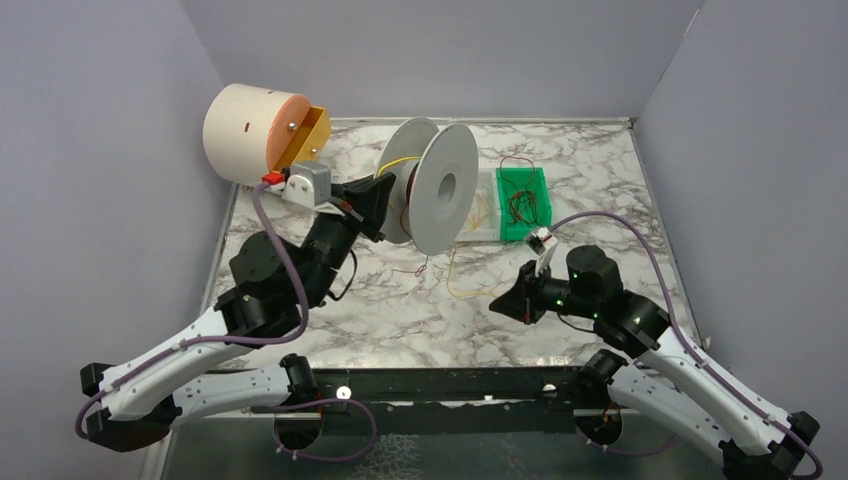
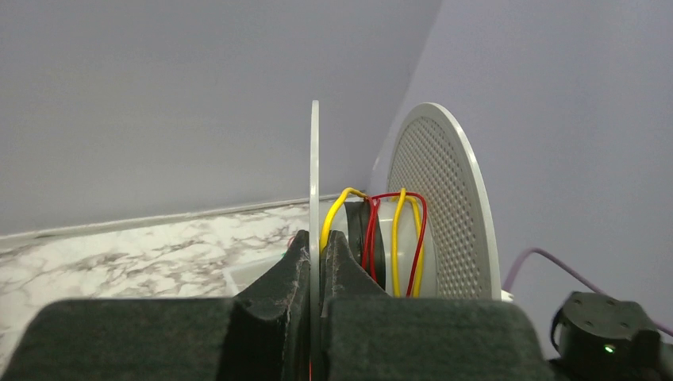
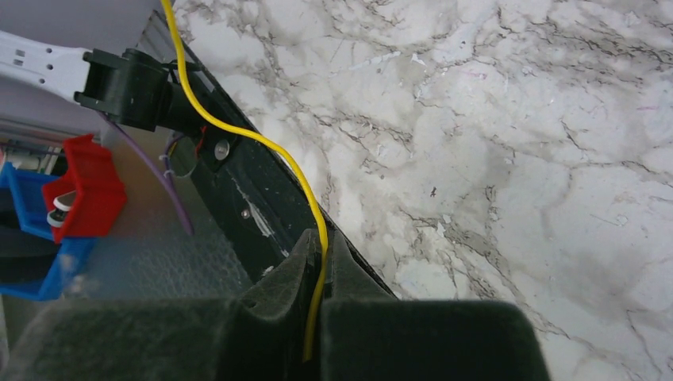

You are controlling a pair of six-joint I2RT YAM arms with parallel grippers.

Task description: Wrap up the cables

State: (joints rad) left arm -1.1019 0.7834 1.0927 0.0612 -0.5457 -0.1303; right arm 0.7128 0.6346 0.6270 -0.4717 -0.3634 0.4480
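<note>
A grey spool [image 1: 440, 185] is held up in the air above the marble table. My left gripper [image 1: 388, 203] is shut on the spool's thin near flange [image 2: 315, 159], one finger on each side. Yellow and dark red cables [image 2: 397, 238] loop round the hub, between that flange and the perforated one [image 2: 444, 214]. My right gripper [image 1: 497, 302] hovers low over the table's middle, shut on a thin yellow cable [image 3: 238, 131] that runs out between its fingertips [image 3: 320, 242]. That cable [image 1: 470, 294] trails across the marble towards the spool.
A green tray [image 1: 541, 203] right of the spool holds more tangled red cables, with a clear tray [image 1: 480, 222] beside it. A cream drum with an orange face [image 1: 255, 130] stands at the back left. Red and blue bins [image 3: 83, 186] lie beyond the black front rail [image 1: 430, 385].
</note>
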